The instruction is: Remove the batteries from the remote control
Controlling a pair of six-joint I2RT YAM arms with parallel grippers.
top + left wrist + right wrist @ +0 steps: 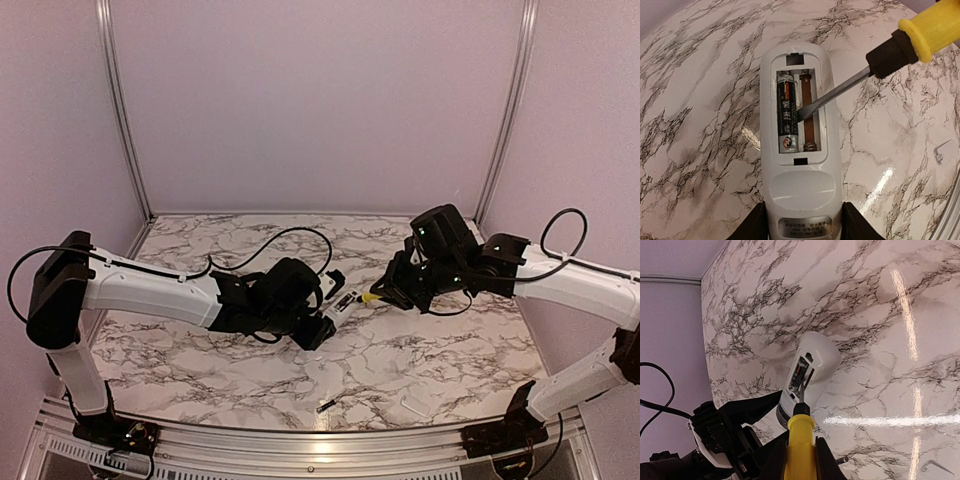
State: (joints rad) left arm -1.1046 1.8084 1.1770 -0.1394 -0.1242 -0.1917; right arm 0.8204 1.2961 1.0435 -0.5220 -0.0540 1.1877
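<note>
1. Left hand (pixel 800 227): clamped on the lower end of the remote control (pixel 799 150), one finger against each long edge. The grip turns the open bay upward and braces the body against prying. The remote sits over the middle of the desk (pixel 700 100); it is lifted, not resting.

2. Right hand (pixel 800 460): closed around the yellow handle of the screwdriver (pixel 800 440), with the shaft pointing away from the wrist into the bay. It is held this way as a lever.

3. Blade: the flat tip lies against the right flank of the seated battery (pixel 787 117), about mid-length. It enters from the empty side, evidently to tip the cell out sideways.

4. Bay: the left slot is occupied. The right slot is bare, with its spring showing at the near end.

5. Loose battery (pixel 326 405): on the desk near the front edge, well apart from the remote. Judged to be the first cell unloaded, so the task stands about half done.

6. Cover piece (pixel 415 405): small and white, on the desk to the right of the loose battery, clear of the work.

7. Risk, as judged: the tip could skid off the rounded cell, or the cell could spring free and roll.
</note>
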